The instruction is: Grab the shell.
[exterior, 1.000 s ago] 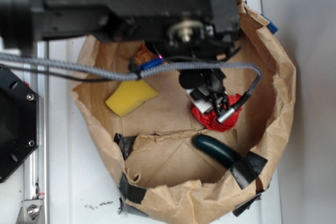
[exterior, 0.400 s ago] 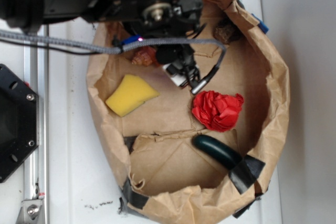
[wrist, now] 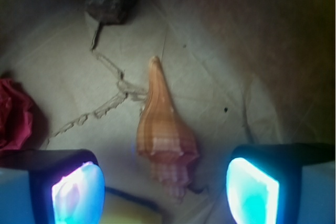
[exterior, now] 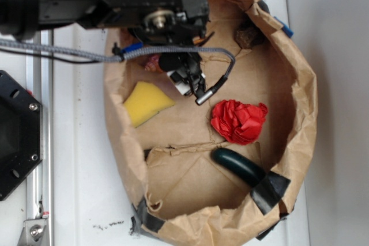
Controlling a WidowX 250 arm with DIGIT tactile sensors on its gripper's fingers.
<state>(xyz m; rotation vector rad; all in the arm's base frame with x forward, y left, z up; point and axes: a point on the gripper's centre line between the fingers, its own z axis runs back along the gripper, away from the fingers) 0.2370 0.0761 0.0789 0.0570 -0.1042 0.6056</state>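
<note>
The shell (wrist: 163, 135) is tan-orange and ribbed. It lies on the brown paper with its long pointed tail aimed away from me. Its whorled end sits between my two lit fingertips (wrist: 79, 192), touching neither. My gripper (wrist: 165, 192) is open and holds nothing. In the exterior view the gripper (exterior: 185, 83) hangs at the upper left of the paper basin (exterior: 305, 102). There only a small orange part of the shell (exterior: 152, 64) shows, under the arm and the grey cable.
A yellow sponge wedge (exterior: 147, 102) lies just left of and below the gripper. A dark brown rock (exterior: 248, 36) sits at the basin's top right. A crumpled red paper ball (exterior: 239, 121) and a dark green curved object (exterior: 236, 165) lie lower right. The basin's paper walls rise all around.
The arm has moved left and towards the top of the picture, from over the red paper ball to over the shell. The gripper has stayed open.
</note>
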